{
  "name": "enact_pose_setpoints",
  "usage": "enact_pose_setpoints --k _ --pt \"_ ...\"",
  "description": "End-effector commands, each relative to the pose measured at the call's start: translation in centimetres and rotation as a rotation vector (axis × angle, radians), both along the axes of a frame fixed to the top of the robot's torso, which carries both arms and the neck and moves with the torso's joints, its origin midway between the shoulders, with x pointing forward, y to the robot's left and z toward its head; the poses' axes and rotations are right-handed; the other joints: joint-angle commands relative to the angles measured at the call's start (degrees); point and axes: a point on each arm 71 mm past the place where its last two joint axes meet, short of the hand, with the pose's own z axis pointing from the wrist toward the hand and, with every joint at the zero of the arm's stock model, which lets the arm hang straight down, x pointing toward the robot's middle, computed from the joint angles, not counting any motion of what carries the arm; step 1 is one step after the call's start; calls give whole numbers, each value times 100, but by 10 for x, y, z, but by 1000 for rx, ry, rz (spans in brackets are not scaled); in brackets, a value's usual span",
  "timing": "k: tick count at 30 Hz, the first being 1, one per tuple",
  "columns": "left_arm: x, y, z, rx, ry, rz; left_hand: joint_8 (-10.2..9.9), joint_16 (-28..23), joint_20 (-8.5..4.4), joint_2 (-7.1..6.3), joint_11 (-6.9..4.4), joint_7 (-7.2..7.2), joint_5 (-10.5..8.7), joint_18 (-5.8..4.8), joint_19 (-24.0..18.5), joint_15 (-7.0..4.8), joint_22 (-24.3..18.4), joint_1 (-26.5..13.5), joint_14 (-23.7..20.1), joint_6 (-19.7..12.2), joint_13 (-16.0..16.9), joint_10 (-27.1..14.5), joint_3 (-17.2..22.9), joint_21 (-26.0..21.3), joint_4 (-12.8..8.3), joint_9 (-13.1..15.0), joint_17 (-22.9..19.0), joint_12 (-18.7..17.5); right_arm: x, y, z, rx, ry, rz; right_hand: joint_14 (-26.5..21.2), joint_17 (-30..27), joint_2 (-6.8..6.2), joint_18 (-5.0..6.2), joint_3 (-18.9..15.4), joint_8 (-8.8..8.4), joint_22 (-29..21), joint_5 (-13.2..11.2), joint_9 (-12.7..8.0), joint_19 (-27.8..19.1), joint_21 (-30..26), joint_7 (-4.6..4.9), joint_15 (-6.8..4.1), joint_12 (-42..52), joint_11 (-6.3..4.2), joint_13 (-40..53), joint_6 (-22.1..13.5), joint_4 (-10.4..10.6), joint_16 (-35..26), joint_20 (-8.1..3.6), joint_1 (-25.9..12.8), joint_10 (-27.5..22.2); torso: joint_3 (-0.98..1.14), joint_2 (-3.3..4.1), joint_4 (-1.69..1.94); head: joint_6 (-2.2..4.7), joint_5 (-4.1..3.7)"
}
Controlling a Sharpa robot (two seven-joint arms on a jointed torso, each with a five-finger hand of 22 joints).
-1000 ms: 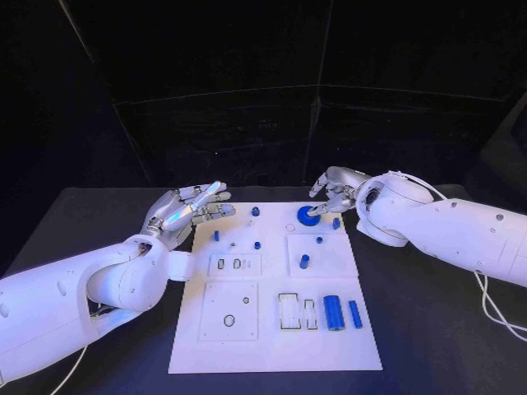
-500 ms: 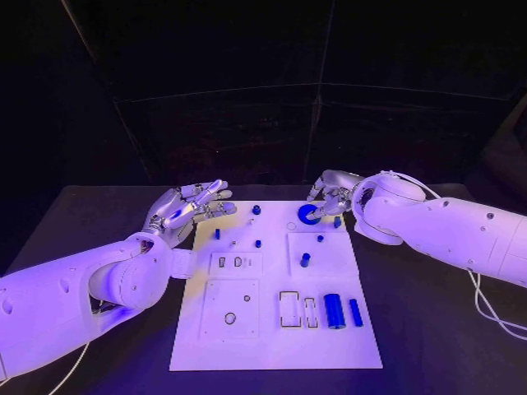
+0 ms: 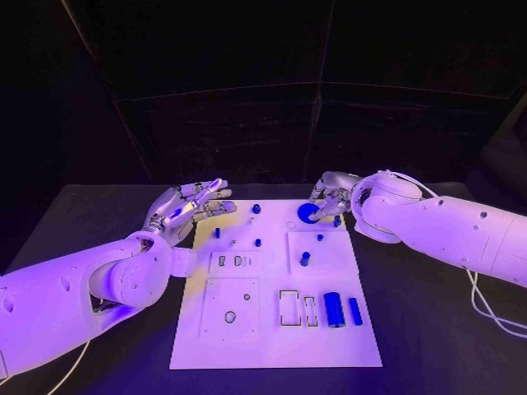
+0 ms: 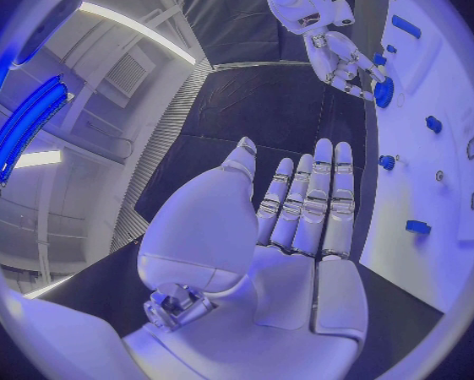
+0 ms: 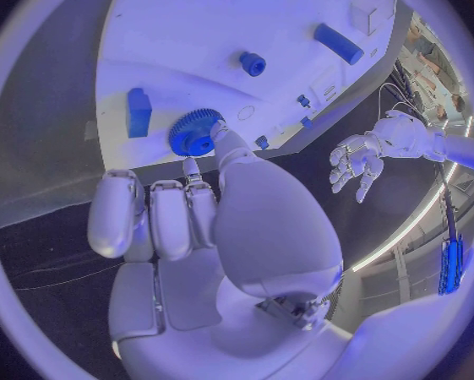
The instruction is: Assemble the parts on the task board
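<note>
The white task board lies in the middle of the black table. A blue gear sits near its far edge. My right hand reaches down to it and pinches the gear at its rim between the thumb and a finger, the other fingers curled beside it. Just off the board's far left corner hovers my left hand, fingers straight and apart and nothing in it. The left wrist view also shows the right hand on the gear.
A blue cylinder and a blue bar lie at the board's near right beside empty slots. Several small blue pegs stand farther back, one of them mid-board. A cable trails on the table at the right.
My right hand has lowered a little onto the gear. The left hand has stayed still. The gear and the other parts stay in place.
</note>
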Motion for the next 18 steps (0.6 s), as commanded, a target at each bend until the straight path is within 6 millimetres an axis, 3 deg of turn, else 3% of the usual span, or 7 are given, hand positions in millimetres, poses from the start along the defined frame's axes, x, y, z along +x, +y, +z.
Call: enact_pose_setpoints --k 1,18 --pt "0 -1 1 -7 -7 -12 -32 -16 2 14 -5 157 -14 36 19 19 -6 45 -7 30 -4 34 5 -28 -44 -3 7 -16 0 2 -1 -20 14 11 185 -5 6 -43 27 25 7 37 8 34 28 -5 39 25 10 515 48 -21 30 4 48 32 2 1 -6 -5 9" --pt "0 -1 1 -7 -6 -13 -32 -22 2 24 -7 154 -13 37 21 18 -9 53 -5 35 -4 40 8 -31 -50 -3 7 -16 2 4 -4 -46 -20 5 178 -26 184 -48 80 208 49 5 34 38 57 -52 10 67 -30 579 314 -115 40 -16 97 66 -5 0 3 -28 0"
